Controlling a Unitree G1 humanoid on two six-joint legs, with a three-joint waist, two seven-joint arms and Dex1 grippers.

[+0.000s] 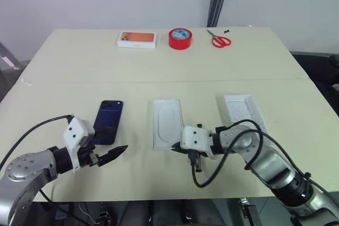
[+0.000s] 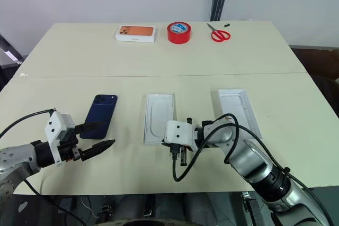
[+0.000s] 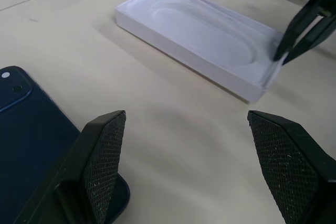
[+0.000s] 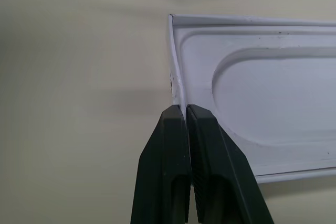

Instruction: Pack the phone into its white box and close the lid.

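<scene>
The dark blue phone (image 1: 108, 121) lies flat, back up, on the left of the table (image 1: 79, 62). My left gripper (image 1: 114, 140) stands open at the phone's near end, one finger (image 3: 102, 156) over its corner. A white insert with an oval recess (image 1: 167, 123) lies at the centre; I cannot tell whether the white box is under it. My right gripper (image 4: 185, 109) is shut on the thin rim at the insert's near corner. The lid (image 1: 243, 110) lies open side up to the right of the insert.
At the back of the table are an orange-topped white box (image 1: 136, 39), a red tape roll (image 1: 180, 38) and red scissors (image 1: 221, 39). Black cables loop from both wrists near the table's front edge.
</scene>
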